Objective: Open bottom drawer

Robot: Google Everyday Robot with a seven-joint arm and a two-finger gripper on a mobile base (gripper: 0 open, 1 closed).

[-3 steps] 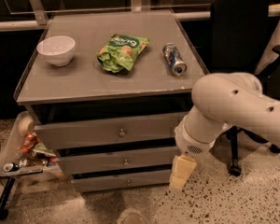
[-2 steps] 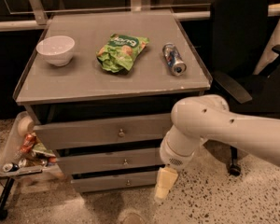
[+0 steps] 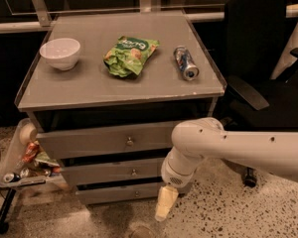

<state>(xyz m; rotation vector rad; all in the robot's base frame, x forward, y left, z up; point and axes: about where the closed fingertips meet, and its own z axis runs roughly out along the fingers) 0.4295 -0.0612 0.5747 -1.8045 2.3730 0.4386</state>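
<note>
Grey cabinet (image 3: 89,86) as landmark. Speckled terrazzo floor (image 3: 228,214) below and in front of it. Black office chair (image 3: 253,43) to its right. Pale rail (image 3: 10,27) runs behind it, darkness beyond. Cluttered tray (image 3: 9,155) hangs at its left side. Gripper (image 3: 166,203) low before the cabinet, near the floor.

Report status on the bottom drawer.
Status: gripper low at right end of bottom drawer, right of its knob. Drawer shut, knob untouched. Nothing between gripper and knob.

3 drawers (image 3: 109,172), 1 bowl (image 3: 60,52), 1 bag (image 3: 130,55), 1 can (image 3: 186,62), 1 end effector (image 3: 162,214) near drawers.
</note>
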